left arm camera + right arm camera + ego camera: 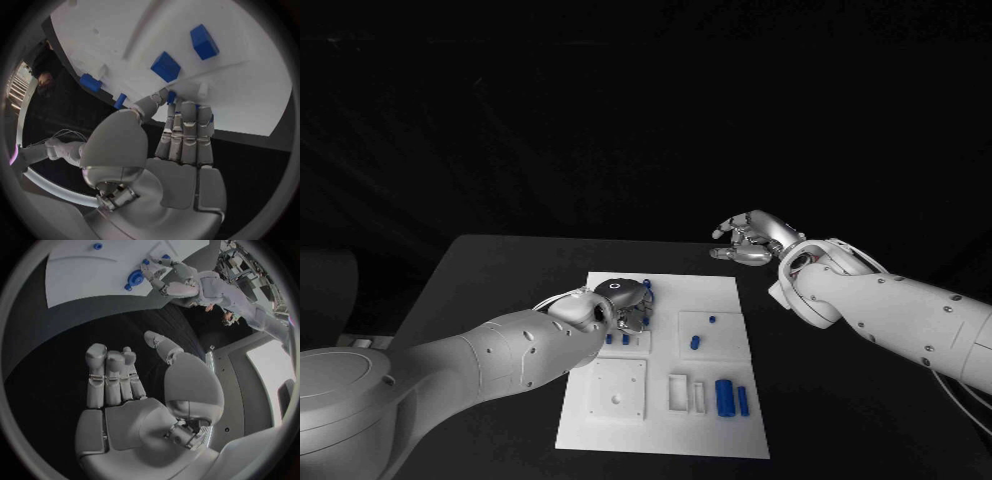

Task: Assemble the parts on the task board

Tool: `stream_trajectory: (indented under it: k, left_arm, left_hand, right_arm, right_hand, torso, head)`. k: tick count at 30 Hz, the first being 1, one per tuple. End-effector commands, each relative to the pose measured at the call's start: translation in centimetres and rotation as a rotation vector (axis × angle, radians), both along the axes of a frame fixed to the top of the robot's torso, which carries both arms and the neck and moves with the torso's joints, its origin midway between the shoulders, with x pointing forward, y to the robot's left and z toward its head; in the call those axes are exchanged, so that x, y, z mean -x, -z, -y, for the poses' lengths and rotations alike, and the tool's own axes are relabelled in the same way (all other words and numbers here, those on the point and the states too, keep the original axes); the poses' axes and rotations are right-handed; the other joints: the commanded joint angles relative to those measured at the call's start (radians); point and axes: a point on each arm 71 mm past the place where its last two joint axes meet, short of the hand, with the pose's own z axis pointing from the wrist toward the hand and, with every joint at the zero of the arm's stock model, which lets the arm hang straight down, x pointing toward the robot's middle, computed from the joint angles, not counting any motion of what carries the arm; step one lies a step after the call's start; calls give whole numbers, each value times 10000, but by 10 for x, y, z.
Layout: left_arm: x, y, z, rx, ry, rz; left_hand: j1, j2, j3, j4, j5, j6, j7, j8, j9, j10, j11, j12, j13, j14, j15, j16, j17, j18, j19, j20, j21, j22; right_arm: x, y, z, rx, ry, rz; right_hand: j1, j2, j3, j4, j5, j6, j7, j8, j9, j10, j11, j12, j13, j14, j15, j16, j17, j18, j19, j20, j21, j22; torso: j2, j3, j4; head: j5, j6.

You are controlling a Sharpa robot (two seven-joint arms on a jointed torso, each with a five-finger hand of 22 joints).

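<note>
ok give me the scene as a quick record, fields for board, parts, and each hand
board: white task board in the middle of the black table
parts: small blue parts lying and standing on the board
left hand: left hand over the board's far left area, fingers part open at a blue part; a firm hold is not clear
right hand: right hand off the board beyond its far right corner, over the table, holding nothing
</note>
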Motion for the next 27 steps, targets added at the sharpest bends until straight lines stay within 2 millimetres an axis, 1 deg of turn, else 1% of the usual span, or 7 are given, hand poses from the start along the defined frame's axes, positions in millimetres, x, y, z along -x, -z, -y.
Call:
stream_trajectory:
  k: [1, 7, 10, 14, 19, 27]
  left_arm:
    - [2, 5, 1, -185, 58, -306]
    - [2, 6, 2, -331, 156, -374]
    - [3, 8, 2, -365, 164, -411]
    - [5, 11, 3, -483, 247, -472]
    - [7, 15, 6, -617, 371, -525]
    - [7, 15, 6, -642, 344, -394]
  left_hand:
    - [-43, 101, -56, 24, -3, 68, 29, -52, -23, 76, 1, -54, -14, 86, -12, 89, 16, 343, 94, -301, 54, 21]
    - [8, 225, -18, 3, 22, 211, 50, 5, -77, 358, -25, -26, -3, 228, -39, 173, 4, 398, 205, -327, 121, 70]
    - [32, 228, -4, -22, 29, 248, 36, 20, -86, 398, -33, -31, -5, 249, -46, 180, -3, 403, 209, -329, 121, 76]
    - [37, 226, -3, -38, 27, 284, 25, 33, -102, 449, -42, -39, -9, 283, -55, 194, -11, 408, 228, -333, 130, 86]
    - [35, 262, -6, -53, 27, 462, -40, 110, -129, 671, -84, -23, -1, 382, -96, 246, -25, 424, 299, -361, 166, 118]
    - [20, 393, -2, -61, 40, 786, -159, 244, -164, 1056, -161, 9, 17, 544, -171, 345, -37, 448, 419, -426, 230, 173]
  right_arm:
    - [1, 0, -2, 50, -150, -15]
    - [1, 0, -3, 55, -183, -46]
    - [1, 0, -4, 57, -202, -51]
    - [1, 0, -4, 60, -209, -50]
    - [1, 0, -4, 61, -212, -50]
    - [1, 0, -5, 57, -220, -42]
  right_hand:
    - [-26, 14, -9, 64, 68, 28, 80, 24, -10, -35, -27, 55, -12, 77, 7, 26, -16, 852, 6, -70, -39, 83]
    - [-27, 14, -10, 65, 70, 29, 80, 25, -10, -34, -28, 57, -14, 78, 6, 26, -16, 852, 7, -69, -40, 84]
    - [-29, 14, -12, 66, 71, 29, 80, 25, -10, -34, -28, 58, -16, 78, 6, 26, -16, 852, 8, -69, -40, 84]
    - [-30, 12, -14, 66, 71, 29, 80, 25, -10, -33, -28, 59, -17, 79, 6, 26, -17, 852, 8, -69, -40, 84]
    - [-32, 12, -16, 67, 72, 29, 80, 26, -10, -33, -28, 61, -20, 79, 6, 26, -17, 852, 9, -68, -41, 85]
    - [-33, 14, -17, 68, 73, 31, 79, 27, -10, -31, -28, 64, -23, 80, 6, 27, -18, 852, 10, -67, -42, 86]
  torso:
    - [4, -3, 3]
    - [8, 4, 8]
    - [-1, 4, 2]
    - [-2, 3, 10]
    - [-9, 4, 7]
    - [-11, 2, 13]
  head:
    - [-7, -6]
    - [-23, -10]
    - [-23, -24]
    - [-33, -45]
    - [-38, -60]
    - [-30, -73]
